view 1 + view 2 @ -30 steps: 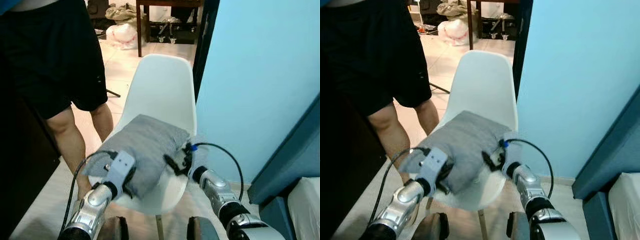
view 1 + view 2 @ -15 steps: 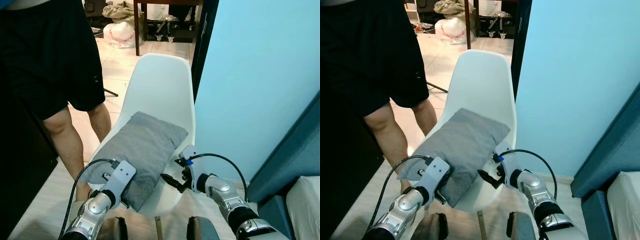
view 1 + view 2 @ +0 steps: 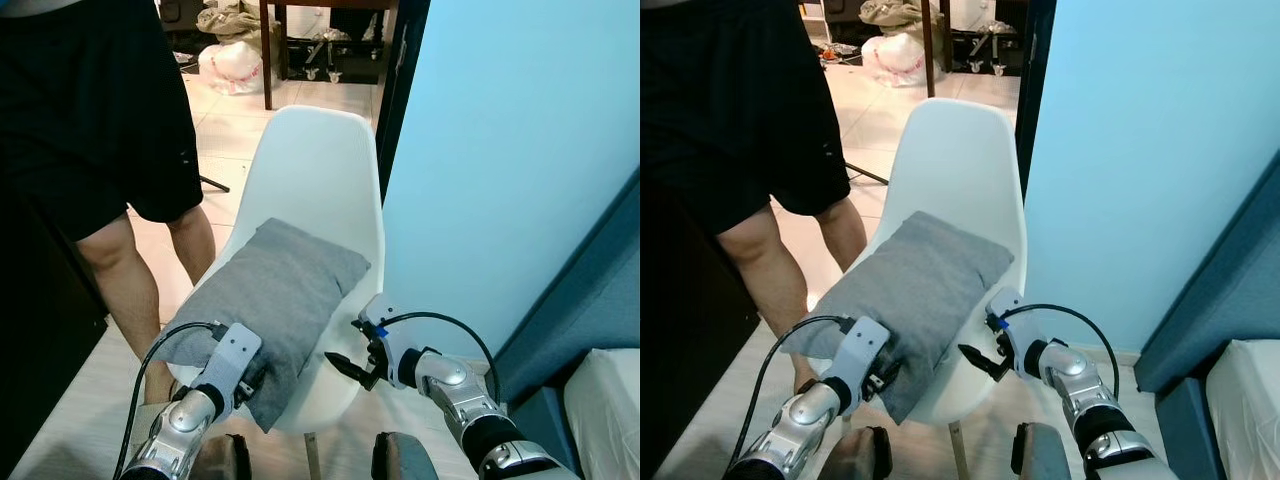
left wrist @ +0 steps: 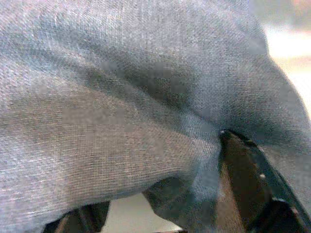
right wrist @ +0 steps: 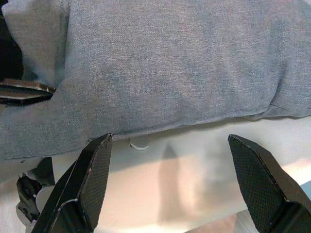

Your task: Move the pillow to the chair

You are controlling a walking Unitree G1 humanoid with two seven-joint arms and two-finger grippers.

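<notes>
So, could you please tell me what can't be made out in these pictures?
- Left tool: its tips are buried in the pillow in the eye views, and the left wrist view is blurred.
- Chair legs: hidden beneath the seat.
- Person: upper body cut off by the top edge.

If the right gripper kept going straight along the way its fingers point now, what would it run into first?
Probably the gray pillow. The right gripper is open, apart from the pillow and aimed at its long side where it lies on the white chair. The fingers sit low, so they might graze the seat edge first; depth is unclear.
</notes>
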